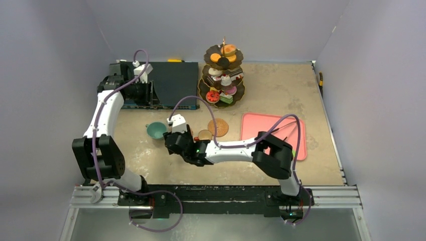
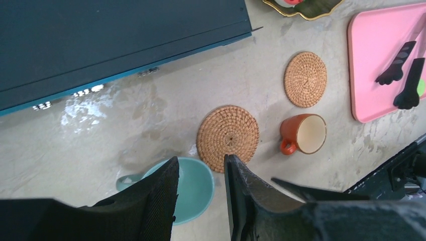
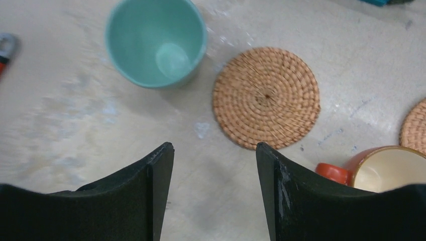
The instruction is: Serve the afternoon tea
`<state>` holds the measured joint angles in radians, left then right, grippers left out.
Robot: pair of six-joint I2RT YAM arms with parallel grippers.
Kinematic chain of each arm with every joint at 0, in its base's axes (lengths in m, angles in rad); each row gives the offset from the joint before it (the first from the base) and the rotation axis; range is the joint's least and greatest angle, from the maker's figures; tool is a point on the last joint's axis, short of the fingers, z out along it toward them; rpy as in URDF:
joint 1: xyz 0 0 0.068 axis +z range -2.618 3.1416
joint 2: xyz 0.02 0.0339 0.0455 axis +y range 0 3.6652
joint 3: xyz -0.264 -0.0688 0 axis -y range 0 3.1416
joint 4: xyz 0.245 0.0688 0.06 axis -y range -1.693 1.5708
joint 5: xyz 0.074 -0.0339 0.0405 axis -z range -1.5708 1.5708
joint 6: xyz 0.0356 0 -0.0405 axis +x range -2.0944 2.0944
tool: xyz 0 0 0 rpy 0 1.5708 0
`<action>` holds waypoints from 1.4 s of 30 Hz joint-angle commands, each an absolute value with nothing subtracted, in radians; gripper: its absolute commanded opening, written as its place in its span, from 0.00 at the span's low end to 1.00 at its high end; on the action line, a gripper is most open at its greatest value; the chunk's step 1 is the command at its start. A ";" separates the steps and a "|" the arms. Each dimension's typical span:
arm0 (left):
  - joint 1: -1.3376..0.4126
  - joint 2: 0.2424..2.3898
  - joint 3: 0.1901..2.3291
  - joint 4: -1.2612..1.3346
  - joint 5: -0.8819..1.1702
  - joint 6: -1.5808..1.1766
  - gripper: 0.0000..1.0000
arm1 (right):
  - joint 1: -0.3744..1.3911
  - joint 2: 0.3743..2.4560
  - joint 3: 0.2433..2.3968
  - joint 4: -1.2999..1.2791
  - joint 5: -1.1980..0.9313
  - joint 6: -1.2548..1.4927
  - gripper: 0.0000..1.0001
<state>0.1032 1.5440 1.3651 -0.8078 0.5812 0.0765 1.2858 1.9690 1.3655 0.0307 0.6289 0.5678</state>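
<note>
On my right wrist feed, the right gripper [image 3: 215, 150] gapes wide, empty, near the round brown woven coaster [image 3: 266, 98] and teal ceramic cup [image 3: 155, 42]. Only overhead shows the whole dark scalloped three-tier stand [image 1: 223, 75], at the rear. The left gripper [image 2: 201, 163] is narrowly parted, empty.

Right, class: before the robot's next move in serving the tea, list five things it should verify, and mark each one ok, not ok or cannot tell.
1. The right gripper is open and empty: ok.
2. The teal cup is upright and empty: ok.
3. The woven coaster beside the teal cup has nothing on it: ok.
4. The cups sit on coasters: not ok. The teal cup and the orange cup both stand on the table.
5. The left gripper is open, empty and well above the cups: ok.
</note>
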 commanded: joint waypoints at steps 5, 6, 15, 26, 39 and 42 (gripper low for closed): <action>0.180 1.486 1.370 -0.826 0.609 0.144 0.38 | 1.243 1.964 1.355 -0.113 0.674 0.593 0.63; 0.186 1.487 1.369 -0.825 0.614 0.145 0.38 | 1.239 1.960 1.353 -0.108 0.675 0.586 0.64; 0.207 1.476 1.350 -0.827 0.627 0.155 0.38 | 1.204 1.953 1.348 -0.048 0.626 0.528 0.63; 0.213 1.477 1.339 -0.808 0.637 0.143 0.38 | 1.170 1.948 1.306 -0.043 0.609 0.531 0.60; 0.216 1.465 1.352 -0.809 0.641 0.130 0.38 | 1.245 1.835 1.179 -0.092 0.606 0.551 0.58; 0.216 1.461 1.353 -0.810 0.643 0.130 0.37 | 1.248 1.795 1.130 -0.117 0.607 0.572 0.56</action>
